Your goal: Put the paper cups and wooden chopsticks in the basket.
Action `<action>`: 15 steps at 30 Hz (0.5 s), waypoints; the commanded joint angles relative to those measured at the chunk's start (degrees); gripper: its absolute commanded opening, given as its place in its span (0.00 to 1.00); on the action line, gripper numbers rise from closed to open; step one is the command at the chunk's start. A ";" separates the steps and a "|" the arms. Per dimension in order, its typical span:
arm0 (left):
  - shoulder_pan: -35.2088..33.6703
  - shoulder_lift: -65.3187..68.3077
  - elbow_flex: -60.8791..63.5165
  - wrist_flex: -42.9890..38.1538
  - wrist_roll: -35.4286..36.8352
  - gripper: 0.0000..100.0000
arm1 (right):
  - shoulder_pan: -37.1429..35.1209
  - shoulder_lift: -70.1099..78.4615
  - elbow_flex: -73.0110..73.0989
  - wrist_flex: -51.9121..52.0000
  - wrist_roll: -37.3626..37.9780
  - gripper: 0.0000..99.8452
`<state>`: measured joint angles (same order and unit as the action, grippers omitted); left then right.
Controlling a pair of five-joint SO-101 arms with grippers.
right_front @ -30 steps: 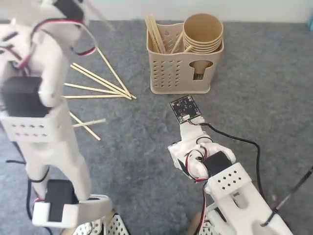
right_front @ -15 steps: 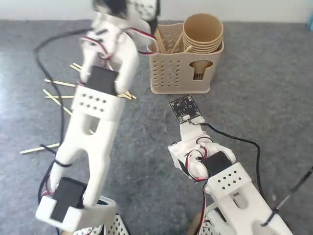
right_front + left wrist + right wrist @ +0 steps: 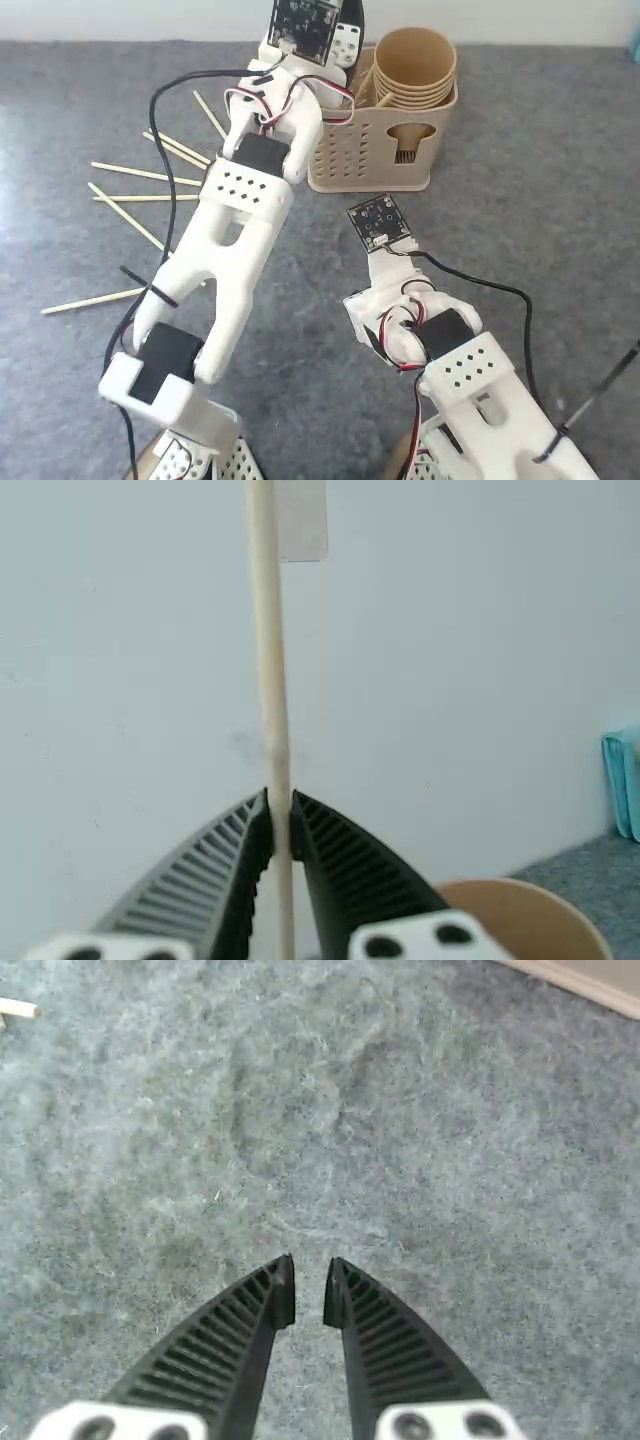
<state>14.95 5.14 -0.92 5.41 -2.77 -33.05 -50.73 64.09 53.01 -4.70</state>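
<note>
While the left gripper [image 3: 280, 815] pinches one chopstick [image 3: 266, 660] upright, seemingly above the basket [image 3: 380, 160] beside the cups [image 3: 415, 60], the right gripper [image 3: 308, 1295] hangs barely ajar, empty, farther off.

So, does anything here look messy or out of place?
Yes: several loose chopsticks lie scattered at odd angles on the grey mat beside the basket, instead of inside it. The paper cups sit neatly stacked in the basket. The left gripper holds one chopstick.
</note>
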 commanded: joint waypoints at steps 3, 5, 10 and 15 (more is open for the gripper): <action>0.18 -0.97 -2.59 5.27 -0.09 0.05 | -0.13 -1.27 -0.35 -1.01 2.64 0.06; 0.00 -1.05 -2.68 7.38 1.41 0.10 | -0.13 -1.27 -0.35 -1.01 2.64 0.06; -2.55 -3.78 -2.86 9.58 7.65 0.19 | -0.22 -1.27 0.00 -1.10 2.90 0.06; -5.63 -11.16 -2.86 17.23 10.55 0.19 | -0.48 -1.27 0.44 -1.36 2.90 0.06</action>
<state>11.60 1.45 -0.92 18.24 5.49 -33.05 -50.73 64.09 53.01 -2.95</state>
